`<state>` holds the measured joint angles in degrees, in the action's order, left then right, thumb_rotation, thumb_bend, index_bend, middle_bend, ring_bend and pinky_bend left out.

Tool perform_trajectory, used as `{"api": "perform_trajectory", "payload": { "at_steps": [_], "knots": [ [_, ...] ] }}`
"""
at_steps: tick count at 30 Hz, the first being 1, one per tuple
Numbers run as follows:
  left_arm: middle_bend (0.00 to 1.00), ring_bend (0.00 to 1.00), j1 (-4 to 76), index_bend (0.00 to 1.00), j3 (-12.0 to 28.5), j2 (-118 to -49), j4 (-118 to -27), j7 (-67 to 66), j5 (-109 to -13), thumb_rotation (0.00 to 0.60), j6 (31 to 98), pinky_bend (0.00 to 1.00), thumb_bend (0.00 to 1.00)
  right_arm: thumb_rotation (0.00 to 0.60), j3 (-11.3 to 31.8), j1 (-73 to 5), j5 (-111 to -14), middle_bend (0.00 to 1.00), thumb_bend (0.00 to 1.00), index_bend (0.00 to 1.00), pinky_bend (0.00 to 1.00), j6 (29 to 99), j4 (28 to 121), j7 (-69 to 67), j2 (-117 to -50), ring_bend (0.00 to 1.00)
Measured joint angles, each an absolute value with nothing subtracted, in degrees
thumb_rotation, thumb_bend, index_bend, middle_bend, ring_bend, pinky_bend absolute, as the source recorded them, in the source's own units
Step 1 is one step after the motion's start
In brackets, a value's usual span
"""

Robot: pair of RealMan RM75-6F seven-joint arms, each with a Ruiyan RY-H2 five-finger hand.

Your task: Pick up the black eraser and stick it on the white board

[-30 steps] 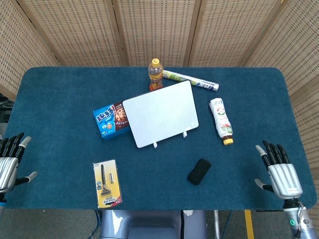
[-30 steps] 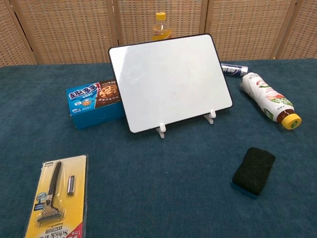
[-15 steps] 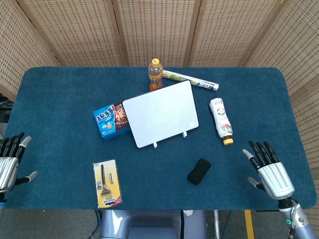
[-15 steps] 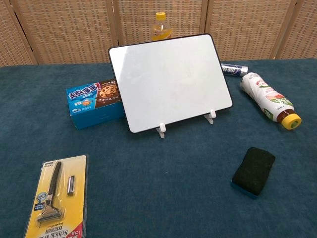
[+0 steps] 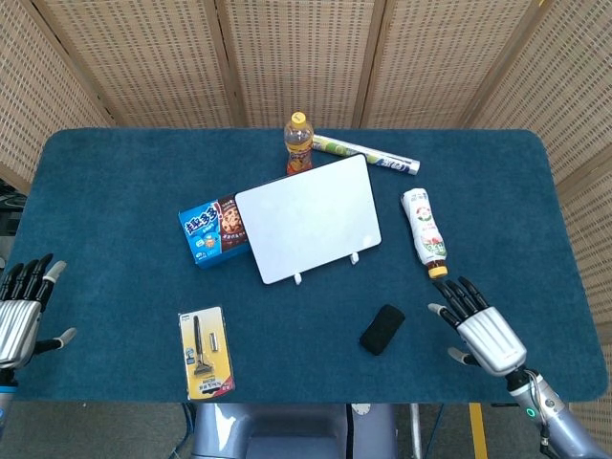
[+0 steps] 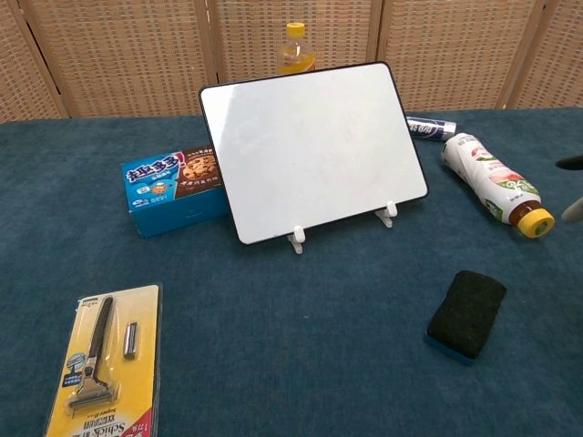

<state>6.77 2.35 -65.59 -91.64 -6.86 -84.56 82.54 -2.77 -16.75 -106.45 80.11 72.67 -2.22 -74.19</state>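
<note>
Nearest the front edge of the blue carpeted surface (image 5: 115, 182), a razor in a yellow blister card (image 5: 206, 353) is laid at the left, the word "Schick" being readable along its lower edge in the chest view. The left robot hand (image 5: 21, 311) is seen at the left edge with fingers spread and nothing held; the right robot hand (image 5: 480, 327) is seen near the front right, likewise spread and empty, only its fingertips (image 6: 571, 164) entering the chest view. The black oblong foam eraser (image 5: 382, 329) is found lying flat just left of the right robot hand and apart from it, its long axis running from near-left to far-right; a blue base layer is visible under its near end in the chest view. Nothing is placed between it and the hand. Further back, the white board with a black frame (image 5: 308, 218) is propped on two white clips, tilted backward. A blue biscuit box (image 5: 212, 230) with Chinese characters and a cookie picture is partly covered by its left edge. A white bottle with a yellow cap (image 5: 424, 230) is laid on its side to the right. Farthest, an orange drink bottle (image 5: 298, 142) is stood upright behind the board, beside a lying printed tube (image 5: 364, 152) whose writing cannot be read.
</note>
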Motion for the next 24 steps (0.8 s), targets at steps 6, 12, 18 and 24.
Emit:
{"api": "perform_trajectory", "payload": {
  "at_steps": [6,12,18,24],
  "knots": [
    [0.0,0.0,6.85,0.0,2.4,-65.81,-91.5,-6.99,-84.61,0.6,82.67,0.0,0.12,0.6,-3.53,-20.01,-106.36,0.02,0.1,0.29,0.02,74.49,77.8,-1.11,-72.41,0.0],
    [0.0,0.0,6.78,0.0,2.46,-65.82,-91.32,-6.71,-84.48,0.6,82.82,0.0,0.12,0.6,-3.41,-22.04,-107.07,0.03,0.1,0.31,0.02,73.59,79.81,0.26,-72.88,0.0],
    [0.0,0.0,6.78,0.0,2.39,-65.88,-91.29,-6.8,-84.56,0.6,82.85,0.0,0.12,0.6,-2.91,-23.58,-107.28,0.03,0.1,0.31,0.02,73.18,79.52,0.36,-74.31,0.0],
    [0.0,0.0,6.81,0.0,2.4,-65.91,-91.43,-7.12,-84.29,0.6,82.74,0.0,0.12,0.6,-2.45,-25.17,-106.3,0.03,0.1,0.31,0.02,71.44,79.58,0.57,-75.58,0.0]
  ]
}}
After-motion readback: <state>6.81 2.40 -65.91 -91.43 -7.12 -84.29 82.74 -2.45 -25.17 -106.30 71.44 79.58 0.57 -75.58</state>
